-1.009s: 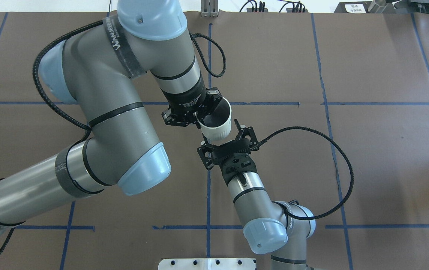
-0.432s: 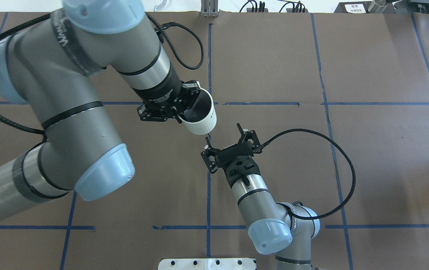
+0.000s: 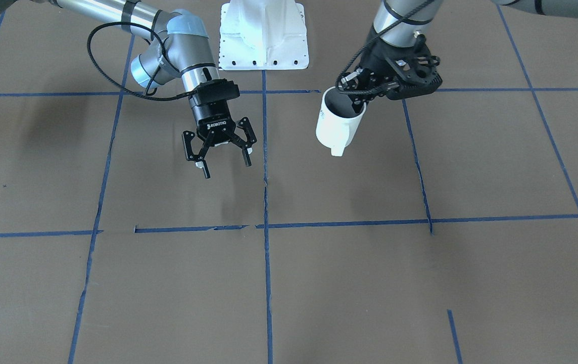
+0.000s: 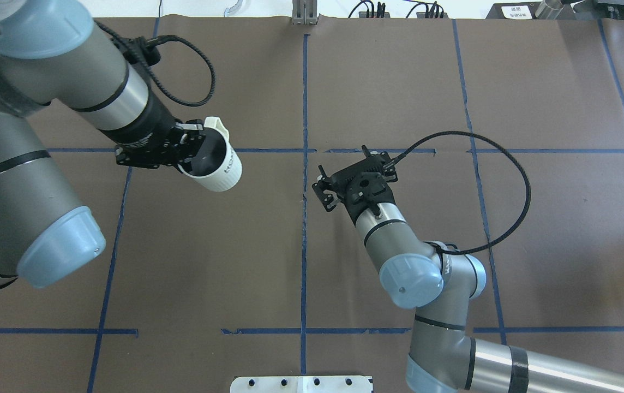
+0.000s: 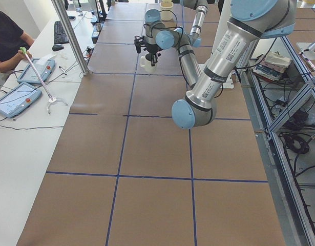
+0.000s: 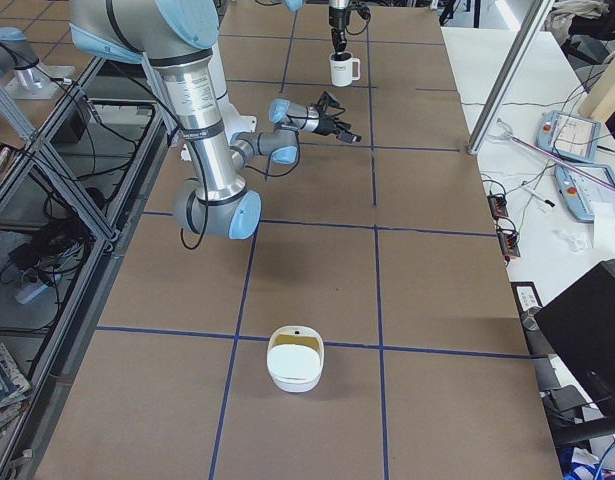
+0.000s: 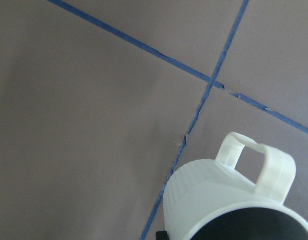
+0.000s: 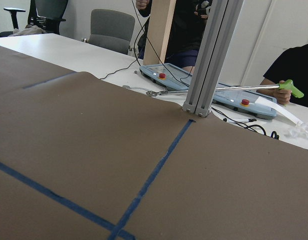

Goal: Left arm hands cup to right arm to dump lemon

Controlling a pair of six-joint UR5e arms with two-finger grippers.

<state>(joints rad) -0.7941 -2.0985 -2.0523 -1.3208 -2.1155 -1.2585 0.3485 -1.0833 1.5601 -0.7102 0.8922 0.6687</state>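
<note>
Since prior frames: L arm [image 4: 28, 180] has swung off toward robot's left w/ the cup [image 4: 220, 170]. Gap to R hand [image 3: 226, 167] is now wide, where the two were nearly touching. L hand [image 4: 184, 153] is clamped on cup's rim, one finger inside. Cup is held clear of counter [image 4: 508, 82], tilted, handle [image 4: 216, 124] on side away from robot. Cup interior is dark; contents not discernible. R hand's fingers are spread wide, nothing between them, hovering above counter just beside centre blue tape line [image 4: 304, 82].
</note>
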